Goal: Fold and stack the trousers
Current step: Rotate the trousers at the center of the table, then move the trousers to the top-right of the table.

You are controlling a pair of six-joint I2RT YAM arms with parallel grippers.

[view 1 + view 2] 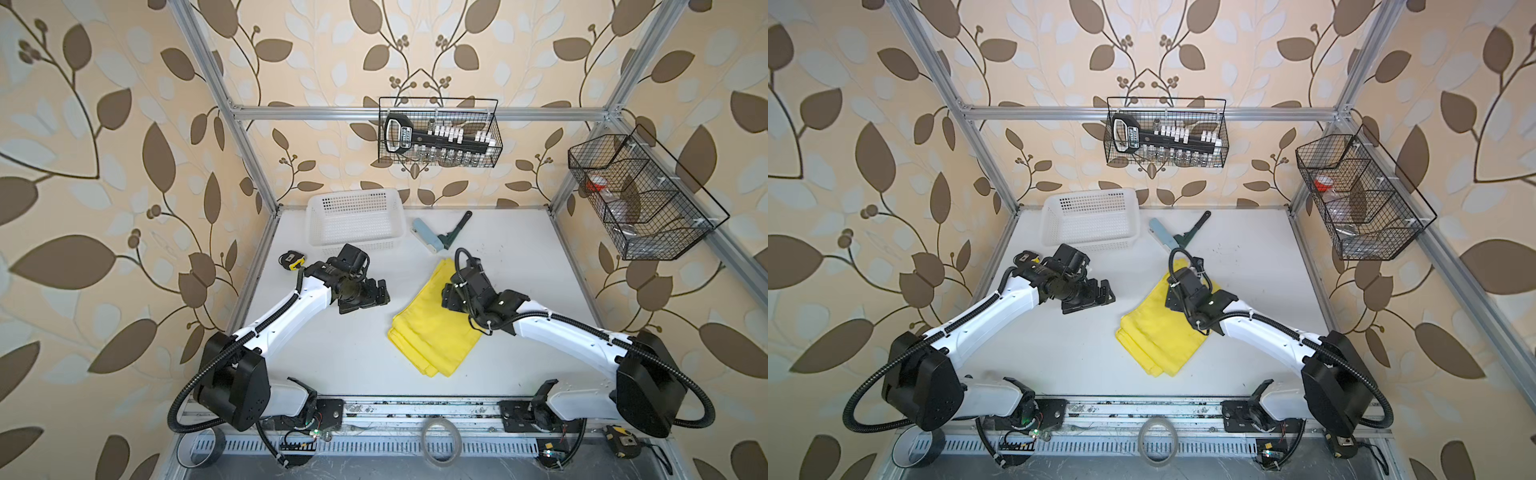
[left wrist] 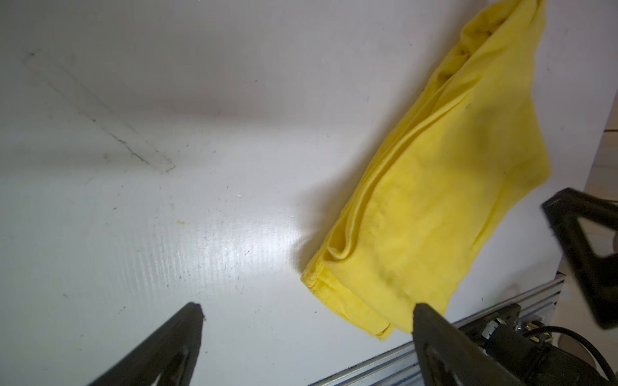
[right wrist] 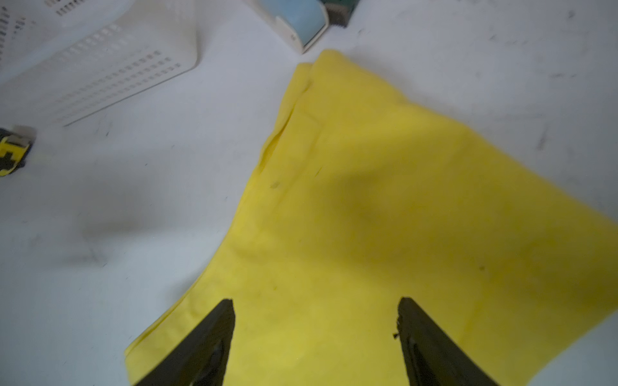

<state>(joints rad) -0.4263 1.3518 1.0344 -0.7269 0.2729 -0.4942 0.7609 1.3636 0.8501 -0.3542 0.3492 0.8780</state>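
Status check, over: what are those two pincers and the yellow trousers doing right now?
Left pincer open, over bare table. Right pincer open above trousers, nothing gripped. Trousers folded, flat on table. Nothing blocking.

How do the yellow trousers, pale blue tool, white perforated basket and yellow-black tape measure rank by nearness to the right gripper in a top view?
1. Yellow cotton trousers: under the right gripper.
2. Pale blue handheld tool: just behind.
3. White perforated plastic basket: back left.
4. Yellow-black tape measure: far left.

trousers (image 1: 424, 328) partly hidden under right arm (image 1: 561, 326), white basket (image 3: 100, 67) at back edge of table
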